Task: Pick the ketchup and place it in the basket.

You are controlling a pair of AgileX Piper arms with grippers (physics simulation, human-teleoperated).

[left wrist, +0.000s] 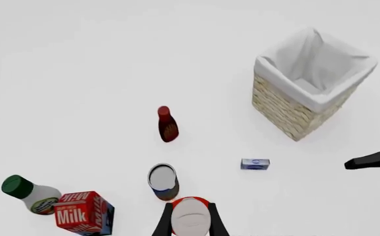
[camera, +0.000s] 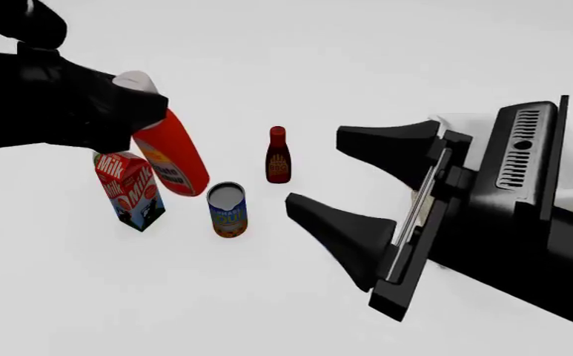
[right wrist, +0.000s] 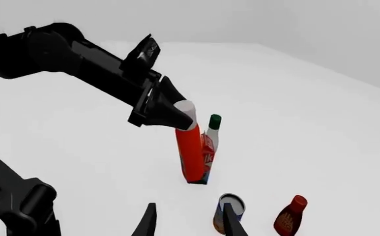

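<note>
My left gripper point(camera: 140, 100) is shut on the white cap end of the ketchup point(camera: 173, 159), a red-orange bottle hanging tilted beside the milk carton. In the left wrist view the ketchup's cap point(left wrist: 190, 219) sits between my fingers point(left wrist: 166, 222). The right wrist view shows the ketchup point(right wrist: 191, 157) under the left gripper point(right wrist: 176, 115). The basket point(left wrist: 311, 81), wicker with white lining, stands off to the right; in the front view only a strip of its cloth point(camera: 464, 119) shows behind my right gripper point(camera: 316, 170), which is open and empty, as the right wrist view point(right wrist: 190, 226) also shows.
A small maroon bottle point(camera: 279, 156), a can point(camera: 227, 210), a milk carton point(camera: 128, 190), a green-capped bottle point(left wrist: 31, 192) and a small blue box point(left wrist: 254, 163) stand on the white table. The right arm's fingertip point(left wrist: 373, 160) reaches in below the basket.
</note>
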